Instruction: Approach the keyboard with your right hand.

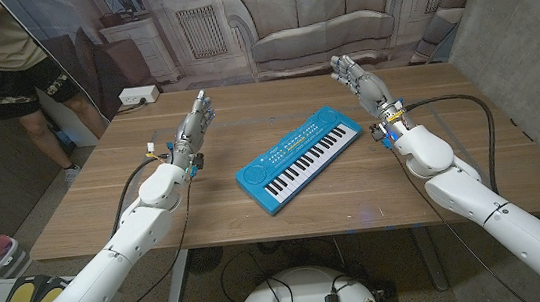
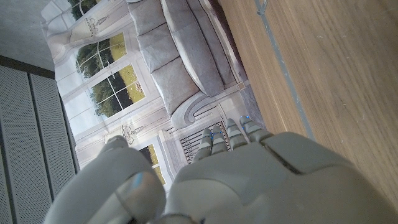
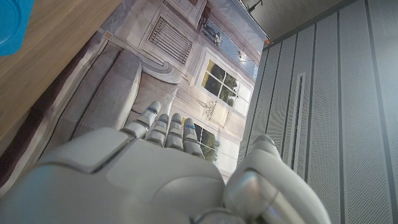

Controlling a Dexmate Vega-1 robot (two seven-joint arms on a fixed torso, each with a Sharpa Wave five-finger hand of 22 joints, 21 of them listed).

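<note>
A blue keyboard [image 1: 298,156] lies at an angle in the middle of the wooden surface [image 1: 105,208]. The right hand [image 1: 361,79] is raised beyond the keyboard's right end, apart from it, fingers extended and loosely spread, holding nothing. The left hand [image 1: 193,124] is likewise empty with fingers apart, well left of the keyboard.

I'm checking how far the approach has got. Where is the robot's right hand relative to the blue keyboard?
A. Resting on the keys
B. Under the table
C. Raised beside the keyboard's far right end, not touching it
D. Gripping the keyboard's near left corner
C: in the head view the right hand is held up, fingers apart, just beyond the keyboard, clear of it.
</note>
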